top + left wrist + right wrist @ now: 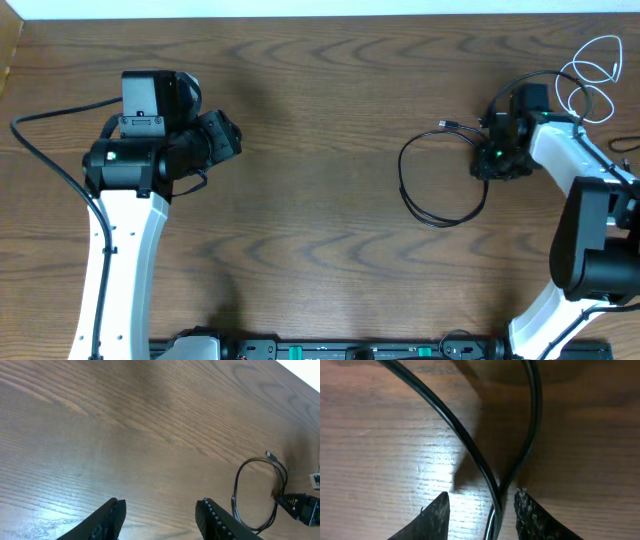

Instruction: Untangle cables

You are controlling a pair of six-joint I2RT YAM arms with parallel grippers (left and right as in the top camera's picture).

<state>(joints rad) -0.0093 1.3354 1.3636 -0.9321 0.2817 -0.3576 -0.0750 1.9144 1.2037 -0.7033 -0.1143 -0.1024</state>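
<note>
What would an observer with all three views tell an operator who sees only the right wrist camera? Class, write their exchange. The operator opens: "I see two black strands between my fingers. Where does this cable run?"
Observer: The black cable forms one open loop on the table, to the left of the right gripper.
Operator: Where is its plug?
Observer: The plug lies at the top of that loop, up and left of your gripper.
Operator: And the white cable?
Observer: The white cable lies in loose loops at the table's far right corner, beyond your gripper.
</note>
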